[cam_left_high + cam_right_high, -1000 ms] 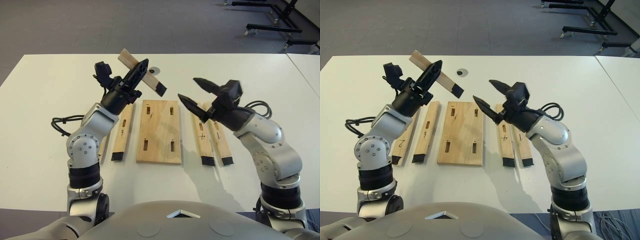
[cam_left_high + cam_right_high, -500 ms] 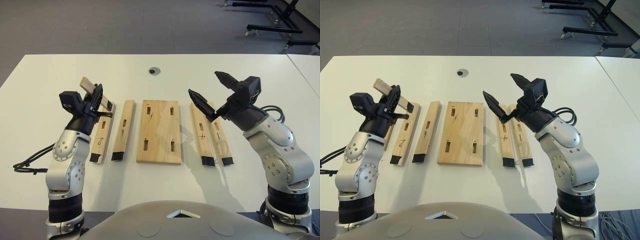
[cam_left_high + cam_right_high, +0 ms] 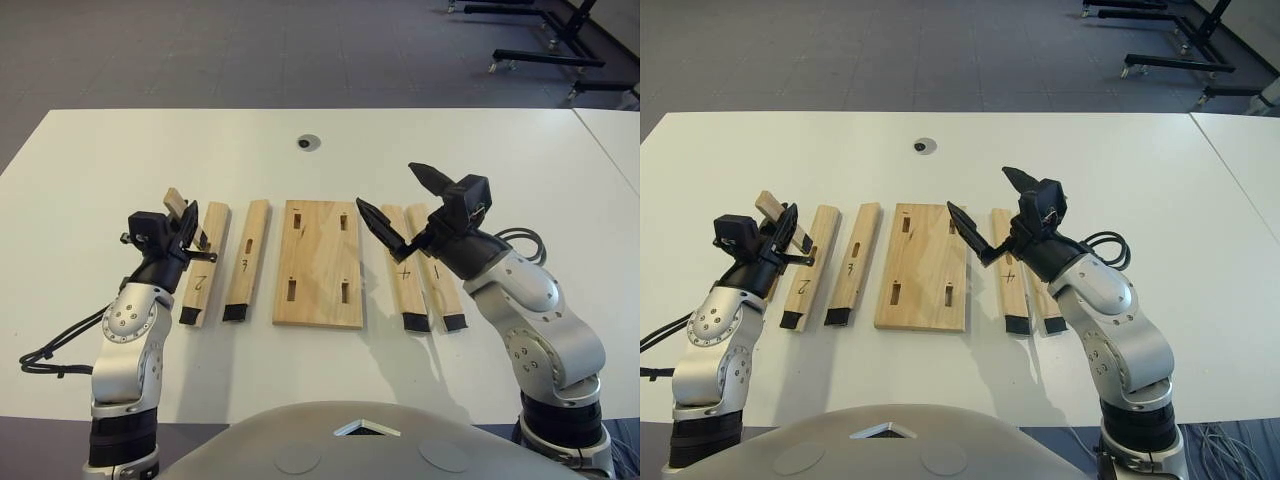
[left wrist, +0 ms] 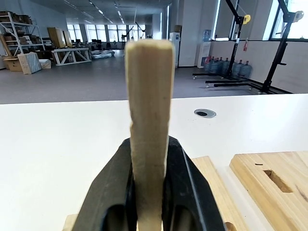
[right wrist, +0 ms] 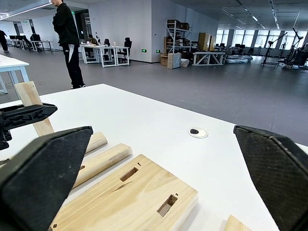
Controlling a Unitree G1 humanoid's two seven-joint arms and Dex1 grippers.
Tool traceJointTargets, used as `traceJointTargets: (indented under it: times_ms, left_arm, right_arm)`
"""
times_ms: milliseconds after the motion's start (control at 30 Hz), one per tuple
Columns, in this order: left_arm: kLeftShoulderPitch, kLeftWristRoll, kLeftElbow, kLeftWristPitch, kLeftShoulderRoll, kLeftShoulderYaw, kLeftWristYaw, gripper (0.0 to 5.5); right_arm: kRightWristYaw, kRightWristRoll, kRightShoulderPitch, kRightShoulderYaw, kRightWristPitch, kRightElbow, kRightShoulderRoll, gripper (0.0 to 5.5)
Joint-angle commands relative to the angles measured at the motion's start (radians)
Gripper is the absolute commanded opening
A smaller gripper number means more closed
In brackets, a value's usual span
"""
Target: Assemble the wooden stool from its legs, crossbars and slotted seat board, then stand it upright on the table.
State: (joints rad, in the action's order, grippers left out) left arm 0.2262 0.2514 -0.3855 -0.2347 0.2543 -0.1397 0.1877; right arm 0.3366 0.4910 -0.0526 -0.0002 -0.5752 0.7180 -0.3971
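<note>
Seat board (image 3: 318, 262) lies flat at the middle of the white surface (image 3: 520, 150), its four slots facing up. Two legs rest to its left, the outer leg (image 3: 203, 265) and the inner leg (image 3: 247, 258). Two more rest to its right, the near-board leg (image 3: 408, 290) and the outermost leg (image 3: 447, 300). All four run roughly parallel to the board, with their dark ends toward the robot.

The left claw (image 3: 187, 232) sits just beside the far end of the outer left leg and is clamped on a wooden bar (image 4: 149, 96). The bar stands out past the black fingers (image 4: 111, 187) and tilts up and away from the robot. Whether its lower end touches the surface cannot be told.

The right claw (image 3: 390, 188) hangs above the far ends of the two right-hand legs, near the board's right edge. It is spread wide and grips nothing. A round grommet hole (image 3: 307, 143) sits in the surface beyond the board.
</note>
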Motion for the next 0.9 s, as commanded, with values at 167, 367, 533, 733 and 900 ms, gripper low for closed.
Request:
traceJointTargets:
  times_ms: [167,367,533,733,900]
  left_arm:
    - [0.010,-0.027,-0.004,-0.008,-0.035,0.018,-0.013,0.39]
    - [0.005,-0.036,-0.024,-0.015,-0.022,0.001,-0.010,0.39]
    - [0.000,-0.037,-0.023,-0.023,-0.026,0.013,0.000,0.39]
    - [0.014,-0.053,-0.007,-0.033,-0.034,0.015,-0.015,0.39]
    - [0.005,-0.056,0.003,-0.029,-0.032,0.008,-0.019,0.39]
  right_arm:
    - [0.031,-0.013,-0.002,-0.001,0.009,-0.028,-0.015,5.40]
    - [0.025,-0.014,-0.019,0.001,0.011,-0.012,-0.004,5.40]
    - [0.020,-0.008,-0.015,0.003,0.008,-0.016,0.010,5.40]
    - [0.018,0.033,-0.003,-0.045,-0.013,-0.018,0.010,5.40]
    - [0.013,0.042,0.009,-0.051,-0.012,-0.017,0.013,5.40]
